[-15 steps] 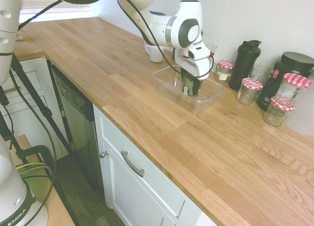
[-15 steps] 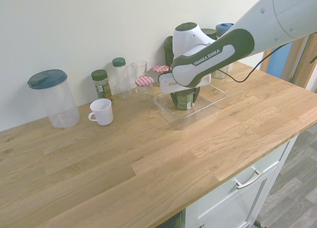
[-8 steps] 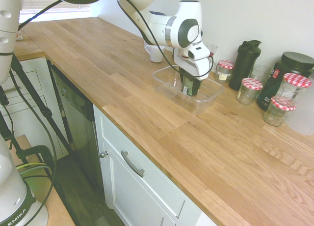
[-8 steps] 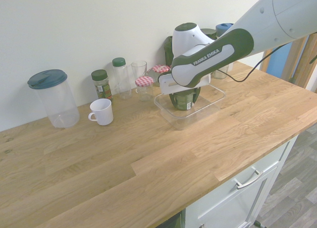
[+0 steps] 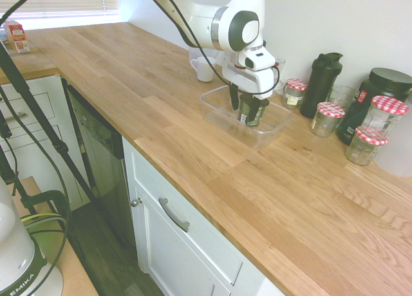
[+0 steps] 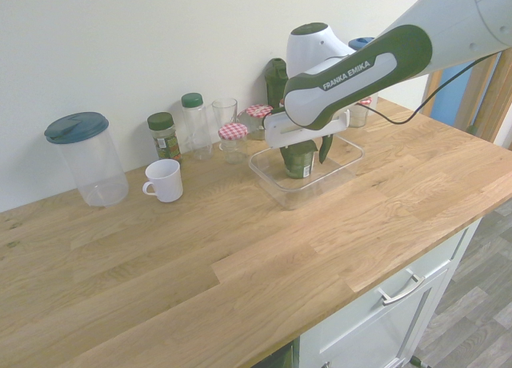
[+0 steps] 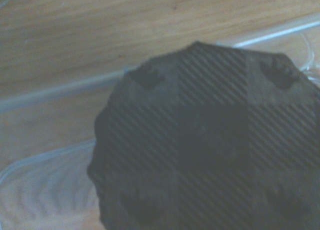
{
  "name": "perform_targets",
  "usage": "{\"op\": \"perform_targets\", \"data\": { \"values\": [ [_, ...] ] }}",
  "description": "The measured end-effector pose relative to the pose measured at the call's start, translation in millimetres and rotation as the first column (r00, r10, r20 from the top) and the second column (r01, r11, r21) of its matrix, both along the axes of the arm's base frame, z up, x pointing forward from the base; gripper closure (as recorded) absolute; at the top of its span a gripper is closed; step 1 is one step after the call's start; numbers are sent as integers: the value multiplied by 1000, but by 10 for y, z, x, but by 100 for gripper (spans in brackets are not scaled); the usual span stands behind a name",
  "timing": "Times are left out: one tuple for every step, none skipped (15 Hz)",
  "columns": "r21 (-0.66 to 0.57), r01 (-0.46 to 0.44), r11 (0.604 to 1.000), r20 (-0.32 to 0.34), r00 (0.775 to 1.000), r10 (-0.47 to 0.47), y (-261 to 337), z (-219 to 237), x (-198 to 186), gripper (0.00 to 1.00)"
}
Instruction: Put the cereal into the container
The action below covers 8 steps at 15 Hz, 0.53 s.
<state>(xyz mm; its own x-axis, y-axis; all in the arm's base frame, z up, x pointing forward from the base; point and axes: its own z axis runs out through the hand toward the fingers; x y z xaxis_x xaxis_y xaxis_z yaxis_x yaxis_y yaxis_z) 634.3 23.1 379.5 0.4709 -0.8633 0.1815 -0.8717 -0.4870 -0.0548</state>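
Looks like the green jar (image 6: 299, 162) is inside the clear tub (image 5: 260, 140); tool (image 5: 243, 115) is wide, fingers straddling it. Lift straight: any sideways drift could snag the lid and tip it.

arm (image 6: 360, 80): white shell, dark green panels
marking: "FRANKA EMIKA"
wrist joint (image 5: 238, 31): rounded, grey ring beside
cable (image 5: 187, 26): thin, black
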Motion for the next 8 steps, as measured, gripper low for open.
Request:
{"op": "perform_targets", "data": {
  "values": [
    [3,-10,1000,-14,1000,10,-5,78,-99,0],
    [6,-19,1000,-27,999,20,-14,190,-204,0],
    [12,-29,999,-36,999,30,-24,334,-312,0],
    [19,-45,999,-49,998,46,-49,504,-436,0],
    [31,-65,997,-63,996,66,-92,670,-571,0],
    [42,-85,995,-72,993,88,-155,812,-709,0],
    [49,-106,993,-79,991,109,-257,929,-847,0],
    [58,-126,990,-89,987,131,-367,1004,-972,0]
  ]
}}
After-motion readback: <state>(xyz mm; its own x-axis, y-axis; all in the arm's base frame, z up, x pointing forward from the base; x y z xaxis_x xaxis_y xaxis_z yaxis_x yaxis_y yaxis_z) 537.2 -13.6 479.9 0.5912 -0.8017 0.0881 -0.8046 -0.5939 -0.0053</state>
